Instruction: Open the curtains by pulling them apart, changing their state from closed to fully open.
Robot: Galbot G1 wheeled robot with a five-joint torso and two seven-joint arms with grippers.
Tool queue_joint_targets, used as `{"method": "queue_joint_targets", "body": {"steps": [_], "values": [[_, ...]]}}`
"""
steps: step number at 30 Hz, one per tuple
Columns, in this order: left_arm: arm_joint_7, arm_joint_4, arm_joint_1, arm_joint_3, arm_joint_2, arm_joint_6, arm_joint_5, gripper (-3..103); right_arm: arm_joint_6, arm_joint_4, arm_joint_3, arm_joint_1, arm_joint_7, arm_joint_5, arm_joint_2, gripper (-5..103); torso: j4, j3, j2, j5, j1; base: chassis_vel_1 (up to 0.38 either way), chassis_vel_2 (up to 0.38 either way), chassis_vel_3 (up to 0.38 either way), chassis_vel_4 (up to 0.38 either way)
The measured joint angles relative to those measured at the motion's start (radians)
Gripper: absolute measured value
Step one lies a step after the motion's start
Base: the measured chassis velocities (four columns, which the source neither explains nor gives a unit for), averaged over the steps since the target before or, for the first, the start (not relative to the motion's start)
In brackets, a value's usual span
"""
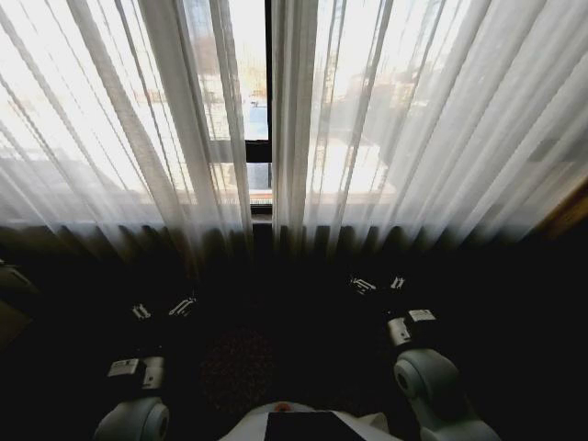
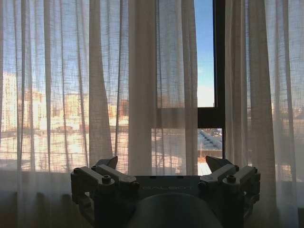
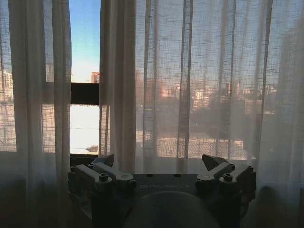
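Observation:
The curtains hang almost closed before me, with a narrow gap at the middle. The left curtain panel [image 1: 138,119] and the right curtain panel [image 1: 432,119] are sheer, white and pleated. My left gripper [image 1: 161,310] is low in the dark, short of the left panel, and open with nothing between its fingers. My right gripper [image 1: 378,285] is also low, short of the right panel, and open. In the left wrist view the left gripper [image 2: 161,164] faces the left panel's inner edge [image 2: 142,95]. In the right wrist view the right gripper [image 3: 159,159] faces the right panel [image 3: 199,85].
A black window frame bar [image 1: 267,92] shows through the gap between the panels, with bright daylight and city buildings behind the glass. A dark sill or wall [image 1: 294,248] runs below the window. Dark objects sit at the far left [image 1: 14,294].

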Motion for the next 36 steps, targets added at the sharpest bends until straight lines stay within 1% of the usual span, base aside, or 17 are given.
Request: {"method": "queue_joint_targets", "body": {"steps": [7, 12, 16, 21, 24, 25, 27, 31, 34, 36], "values": [[0.017, 0.004, 0.001, -0.001, -0.001, -0.005, 0.001, 100, 0.0, -0.006, -0.002, -0.004, -0.008, 0.0, 0.005, 100, -0.0002, 0.0, 0.0, 0.0, 0.0, -0.042, 0.046, 0.04, -0.04], [0.021, 0.009, 0.004, -0.003, -0.001, -0.015, 0.001, 100, 0.001, -0.006, -0.001, -0.009, -0.018, -0.001, 0.004, 100, -0.0001, 0.0, 0.0, -0.0001, 0.0, -0.165, 0.131, 0.174, -0.142], [0.022, 0.009, 0.004, -0.003, -0.001, -0.017, 0.001, 100, 0.001, -0.005, -0.001, -0.009, -0.019, -0.002, 0.004, 100, 0.0, 0.0, 0.0, -0.0004, 0.0, -0.26, 0.28, 0.262, -0.199], [0.022, 0.009, 0.005, -0.003, -0.001, -0.019, 0.001, 100, 0.002, -0.005, -0.006, -0.01, -0.02, -0.005, 0.004, 100, -0.0002, 0.0, 0.0, 0.0005, 0.0, -0.277, 0.258, 0.255, -0.271], [0.022, 0.013, 0.006, -0.005, -0.001, -0.022, 0.002, 100, 0.002, -0.005, -0.009, -0.01, -0.02, -0.007, 0.004, 100, -0.0001, 0.0, 0.0, -0.0004, 0.001, -0.28, 0.258, 0.278, -0.286], [0.022, 0.014, 0.008, -0.005, -0.003, -0.024, 0.002, 100, 0.002, -0.005, -0.012, -0.01, -0.02, -0.008, 0.003, 100, 0.0002, 0.0, -0.001, 0.0003, 0.001, -0.223, 0.257, 0.257, -0.265], [0.022, 0.014, 0.009, -0.005, -0.004, -0.026, 0.002, 100, 0.002, -0.005, -0.013, -0.01, -0.02, -0.008, 0.002, 100, 0.0002, 0.0, -0.001, 0.0005, 0.001, -0.223, 0.251, 0.251, -0.265], [0.022, 0.016, 0.011, -0.005, -0.007, -0.03, 0.002, 100, 0.002, -0.005, -0.017, -0.01, -0.02, -0.009, 0.001, 100, -0.0002, 0.0, 0.0, -0.0005, 0.001, -0.247, 0.211, 0.237, -0.204], [0.023, 0.017, 0.012, -0.004, -0.008, -0.031, 0.003, 100, 0.002, -0.005, -0.02, -0.011, -0.02, -0.011, 0.0, 100, 0.0, 0.0, 0.0, 0.0003, 0.0, -0.176, 0.232, 0.196, -0.217], [0.023, 0.02, 0.012, -0.004, -0.009, -0.032, 0.003, 100, 0.002, -0.008, -0.023, -0.011, -0.019, -0.017, -0.001, 100, 0.0, 0.0, 0.0, 0.0002, 0.0, -0.197, 0.235, 0.182, -0.219]]}}
